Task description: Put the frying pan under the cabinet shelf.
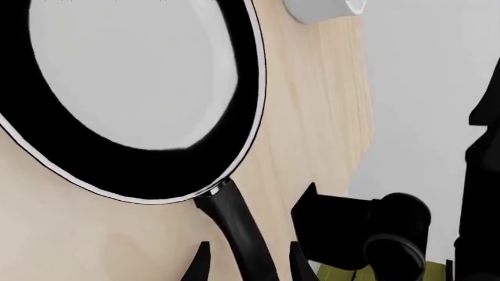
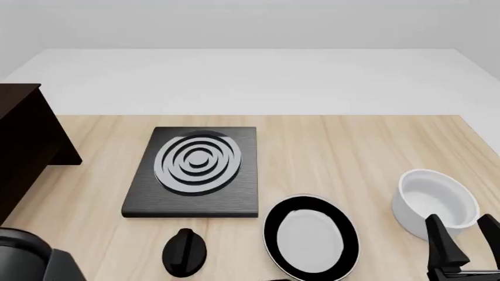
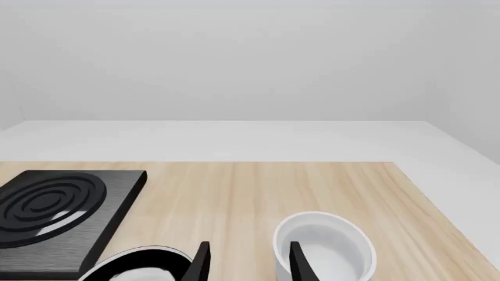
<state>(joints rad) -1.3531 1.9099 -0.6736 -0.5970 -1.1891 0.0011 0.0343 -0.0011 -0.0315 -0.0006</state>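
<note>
Nearest, the left gripper [image 1: 246,260] has its fingers spread on either side of the pan [image 2: 311,236] handle without closing on it, while the right gripper [image 2: 465,234], fingers also spread and empty, hangs just before the bowl [image 2: 434,202]. The pan lies on the desk [image 2: 352,152] at the near edge, between a black knob [image 2: 185,252] and the bowl. Beyond it sits the ringed slab [image 2: 195,170], with the cabinet [image 2: 23,146] at the far left.

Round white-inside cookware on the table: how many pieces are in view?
2. The black-rimmed frying pan with pale inner face lies near the front edge, right of the black ringed slab. The deep white bowl stands further right. Nothing suggests more, though the cabinet side is cropped.
</note>
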